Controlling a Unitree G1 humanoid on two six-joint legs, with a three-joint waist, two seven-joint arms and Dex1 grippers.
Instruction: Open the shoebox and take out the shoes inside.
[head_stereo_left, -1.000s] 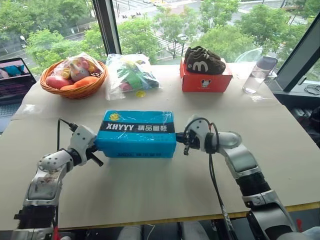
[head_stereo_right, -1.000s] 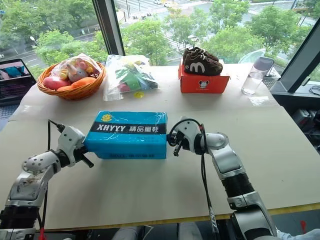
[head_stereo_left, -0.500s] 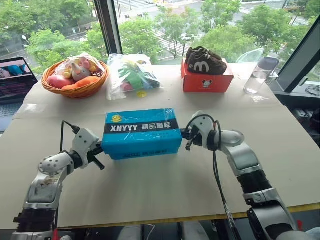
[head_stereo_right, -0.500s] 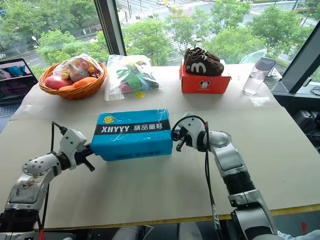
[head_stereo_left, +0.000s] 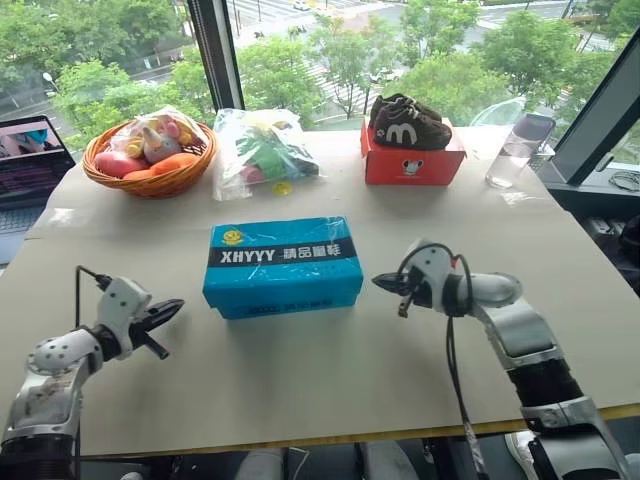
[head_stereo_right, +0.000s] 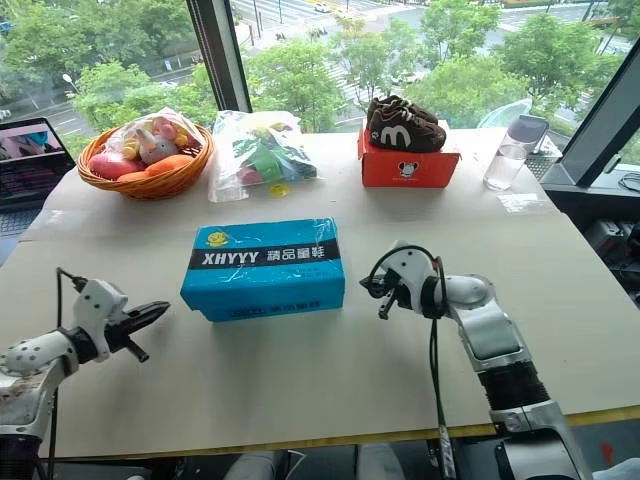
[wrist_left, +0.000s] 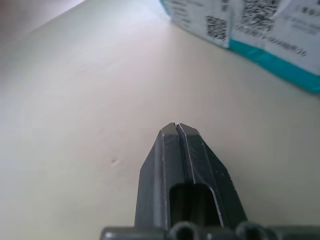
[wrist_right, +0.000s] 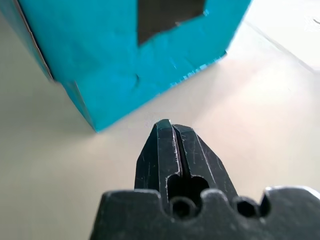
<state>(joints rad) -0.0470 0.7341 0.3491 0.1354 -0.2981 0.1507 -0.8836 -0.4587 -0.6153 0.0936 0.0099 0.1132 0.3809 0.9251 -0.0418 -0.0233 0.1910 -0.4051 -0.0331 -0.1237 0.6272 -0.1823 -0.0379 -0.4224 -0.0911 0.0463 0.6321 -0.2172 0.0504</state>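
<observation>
A pale table (head_stereo_left: 300, 400) stands before tall windows with green trees beyond. At its far left edge sits a laptop (head_stereo_left: 30, 160), then a wicker basket (head_stereo_left: 150, 155) of toys, a clear bag (head_stereo_left: 260, 150) of coloured items, a red-orange box (head_stereo_left: 412, 160) with dark brown shoes (head_stereo_left: 408, 120) on top, and a clear bottle (head_stereo_left: 517, 150) at the far right. Nearer, the left gripper (head_stereo_left: 172, 308) hangs just above the table with its fingers pressed together, holding nothing, pointing toward the shoebox (head_stereo_left: 283, 268) and apart from its left end. The shoebox lies flat at mid-table, lid closed, its long axis running left to right, the black lettered band facing up and reading upright from the robot's side. The right gripper (head_stereo_left: 383, 283) is likewise clenched and empty, aimed at the box's right end with a gap between them.
</observation>
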